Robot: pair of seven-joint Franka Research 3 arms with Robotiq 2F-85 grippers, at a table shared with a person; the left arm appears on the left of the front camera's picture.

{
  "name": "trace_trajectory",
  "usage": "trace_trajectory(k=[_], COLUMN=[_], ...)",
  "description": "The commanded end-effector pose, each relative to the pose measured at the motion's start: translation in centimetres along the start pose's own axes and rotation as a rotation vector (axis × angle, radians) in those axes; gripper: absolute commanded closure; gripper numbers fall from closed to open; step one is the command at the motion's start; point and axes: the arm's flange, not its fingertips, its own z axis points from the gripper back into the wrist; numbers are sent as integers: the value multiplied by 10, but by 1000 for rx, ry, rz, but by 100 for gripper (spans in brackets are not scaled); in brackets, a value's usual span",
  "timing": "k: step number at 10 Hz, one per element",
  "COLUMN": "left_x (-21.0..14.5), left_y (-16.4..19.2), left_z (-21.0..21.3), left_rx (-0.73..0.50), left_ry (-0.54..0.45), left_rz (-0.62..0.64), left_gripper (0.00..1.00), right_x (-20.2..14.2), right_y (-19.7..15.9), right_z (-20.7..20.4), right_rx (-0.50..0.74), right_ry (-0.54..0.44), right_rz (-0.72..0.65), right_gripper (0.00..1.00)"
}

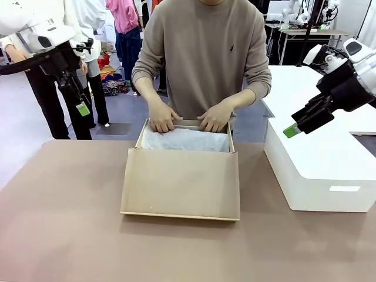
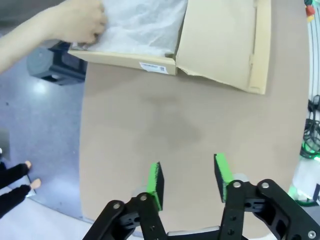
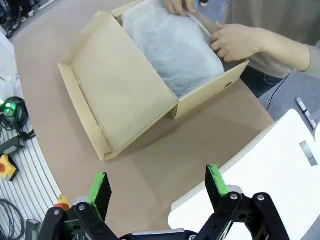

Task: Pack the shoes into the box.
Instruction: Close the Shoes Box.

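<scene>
Box mid-table, tissue paper inside (lid toward robot), white block right

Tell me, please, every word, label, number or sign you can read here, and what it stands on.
Nothing here can be read.
The white sticker on the end wall of the box: print too small.
The pale label on the white block: blurred.
The small dark emblem on the sweater: no letters legible.
</scene>
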Motion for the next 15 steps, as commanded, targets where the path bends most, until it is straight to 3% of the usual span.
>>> trace_trajectory(k=[1, 6, 8, 15], left_x=[-3, -1, 0, 3], left_y=[10, 20, 19, 17], left_z=[-2, -6, -1, -10], left_rx=[-23, -46, -30, -32], left_ry=[-18, -32, -3, -5], left_rz=[-60, -126, -73, -104], left_gripper=[100, 100, 100, 100], right_x=[0, 0, 0, 0], right_y=[-1, -1, -1, -1], right_z=[-1, -1, -1, -1], right_rx=[9, 9, 9, 9], right_ry=[-15, -15, -15, -15], right_rz=[2, 2, 2, 2], right_gripper=[0, 0, 0, 0])
